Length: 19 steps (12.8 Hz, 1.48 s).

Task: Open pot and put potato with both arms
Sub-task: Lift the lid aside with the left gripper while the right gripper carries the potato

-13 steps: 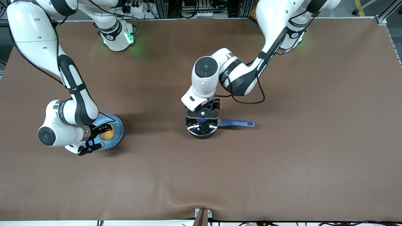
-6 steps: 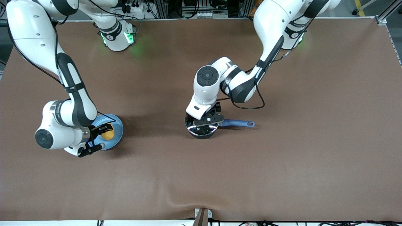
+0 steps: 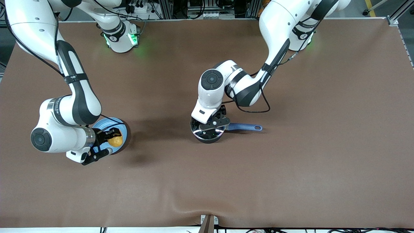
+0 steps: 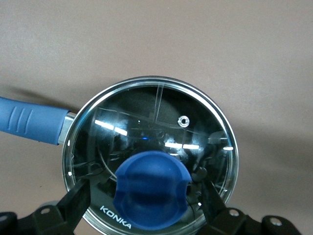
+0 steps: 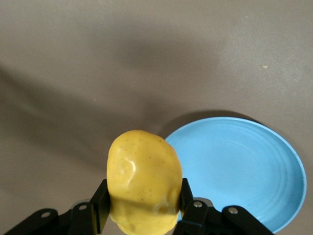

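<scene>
Jaws of the right gripper (image 3: 111, 141) are closed on the potato (image 3: 115, 140), one finger (image 5: 100, 203) pressed to each side of it, as the right wrist view shows. That view also shows the potato (image 5: 145, 182) raised clear of the light-blue plate (image 5: 244, 166), with bare plate and brown table (image 3: 323, 145) showing under it. In the front view the potato hangs over the edge of the plate (image 3: 102, 123) at the right arm's end of the table.

Jaws of the left gripper (image 3: 212, 124) stand spread wide, one finger (image 4: 73, 203) on each side of the blue knob (image 4: 152, 190) of the glass lid (image 4: 151, 122), with a gap on both sides, so they grip nothing. The knob sits midway between them. The lid lies flat on the black pot (image 3: 207, 132), closing it. The pot stands near the middle of the table, directly under this gripper, and its long blue handle (image 3: 244, 127) lies level, pointing toward the left arm's end of the table. In the left wrist view the handle (image 4: 32, 121) runs out from the lid's rim, away from the fingers.
</scene>
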### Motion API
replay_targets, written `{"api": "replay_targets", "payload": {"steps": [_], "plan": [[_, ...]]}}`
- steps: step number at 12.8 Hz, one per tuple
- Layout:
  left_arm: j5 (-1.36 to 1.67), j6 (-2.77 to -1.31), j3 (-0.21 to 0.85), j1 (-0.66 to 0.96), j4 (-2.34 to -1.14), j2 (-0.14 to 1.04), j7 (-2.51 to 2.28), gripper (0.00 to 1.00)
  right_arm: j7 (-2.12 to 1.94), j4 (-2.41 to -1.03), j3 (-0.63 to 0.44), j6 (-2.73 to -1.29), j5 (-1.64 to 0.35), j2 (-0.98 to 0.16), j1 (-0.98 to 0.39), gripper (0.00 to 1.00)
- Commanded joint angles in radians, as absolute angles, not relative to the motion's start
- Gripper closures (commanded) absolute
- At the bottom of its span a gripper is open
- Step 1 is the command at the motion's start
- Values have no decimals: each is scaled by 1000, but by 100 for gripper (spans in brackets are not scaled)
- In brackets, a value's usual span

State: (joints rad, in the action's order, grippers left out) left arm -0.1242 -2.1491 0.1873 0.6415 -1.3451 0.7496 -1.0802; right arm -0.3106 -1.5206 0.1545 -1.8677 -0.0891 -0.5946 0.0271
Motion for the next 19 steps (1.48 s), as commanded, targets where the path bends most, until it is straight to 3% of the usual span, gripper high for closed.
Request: {"api": "replay_targets", "payload": {"steps": [1,3,7,10,11,15,19], "plan": [[-147,-2152,173,658,-1315,769,-1108,0,-241,-1519,192,-1856,-100,-563,25,91],[-147,-2152,173,658,-1315,770,-1106,6,-148,-1519,233,-1855,-100,-546,15,91],[-146,-2152,173,658,-1315,772,-1091,51,15,-1519,270,-1853,-97,-505,-37,91],[-141,-2152,176,655,-1313,761,-1097,94,102,-1519,270,-1858,-97,-494,-81,91],[-141,-2149,181,652,-1313,755,-1097,100,135,-1516,270,-1861,-97,-494,-96,91],[-138,-2097,178,615,-1315,642,-1095,100,279,-1477,270,-1862,-95,-494,-172,92],[-137,-2005,186,445,-1364,487,-870,100,405,-1477,270,-1902,-97,-497,-225,92]]}}
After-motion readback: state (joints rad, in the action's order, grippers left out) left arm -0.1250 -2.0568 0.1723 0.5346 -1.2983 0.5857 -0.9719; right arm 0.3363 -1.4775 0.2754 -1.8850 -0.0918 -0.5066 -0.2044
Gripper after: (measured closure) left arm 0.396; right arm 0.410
